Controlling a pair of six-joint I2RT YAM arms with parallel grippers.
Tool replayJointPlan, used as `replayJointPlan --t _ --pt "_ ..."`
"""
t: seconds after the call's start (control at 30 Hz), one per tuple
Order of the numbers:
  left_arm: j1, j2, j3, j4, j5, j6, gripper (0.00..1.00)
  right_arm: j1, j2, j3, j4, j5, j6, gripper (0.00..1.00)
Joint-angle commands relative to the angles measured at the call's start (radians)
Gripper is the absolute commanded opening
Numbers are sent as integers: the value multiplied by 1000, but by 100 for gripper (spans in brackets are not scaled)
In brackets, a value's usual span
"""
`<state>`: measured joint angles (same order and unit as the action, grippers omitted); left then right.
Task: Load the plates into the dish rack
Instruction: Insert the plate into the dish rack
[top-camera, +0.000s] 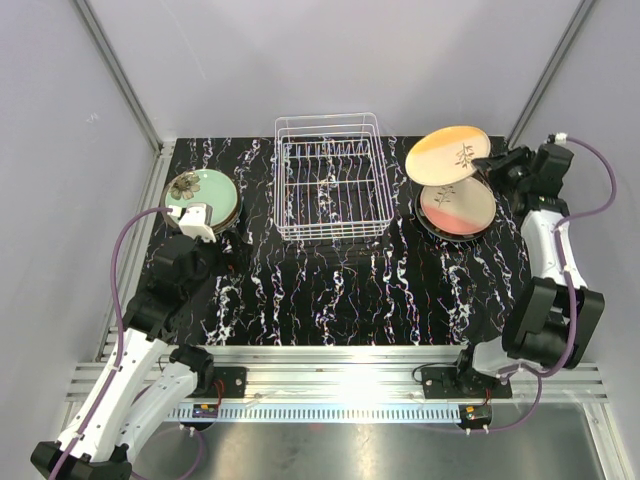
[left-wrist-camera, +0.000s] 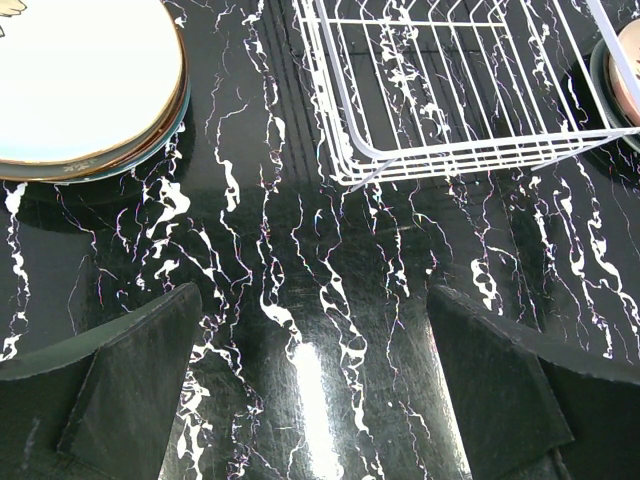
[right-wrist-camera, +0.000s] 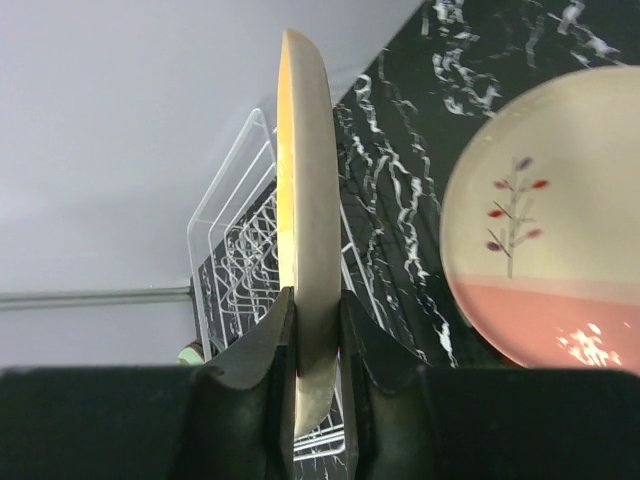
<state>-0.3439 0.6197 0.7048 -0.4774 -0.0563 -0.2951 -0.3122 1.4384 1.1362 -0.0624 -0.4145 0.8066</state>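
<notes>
Orange plate (top-camera: 449, 154), rim pinched in right hand (right-wrist-camera: 318, 330); left hand (left-wrist-camera: 312, 340) spread wide, empty.

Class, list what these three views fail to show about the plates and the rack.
- Right stack, top view: lower plates covered by its top plate; count unknown.
- Left stack, left wrist view: cut off by the top and left edges.
- Held plate, right wrist view: seen edge-on, so its pattern is hidden.
- Rack, right wrist view: partly hidden behind the held plate.
</notes>
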Motion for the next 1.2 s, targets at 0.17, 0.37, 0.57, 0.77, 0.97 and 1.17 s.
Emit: replayJointPlan --t 0.17,0.37,0.57,0.77,0.97,1.17 --pt "-3 8 32 26 -25 13 99 102 106 328 13 -58 -67 0" --pt "-3 17 32 26 -33 14 99 165 218 477 -63 -43 -145 0" --pt "-3 25 32 25 -30 14 99 223 316 595 -103 -26 -176 0" --pt "-3 23 32 26 -28 14 99 288 408 750 -194 22 -234 0" --pt "-3 18 32 26 -25 13 99 369 476 885 -301 129 -320 0" --pt "-3 14 30 29 -22 13 99 421 519 968 -359 236 -388 0"
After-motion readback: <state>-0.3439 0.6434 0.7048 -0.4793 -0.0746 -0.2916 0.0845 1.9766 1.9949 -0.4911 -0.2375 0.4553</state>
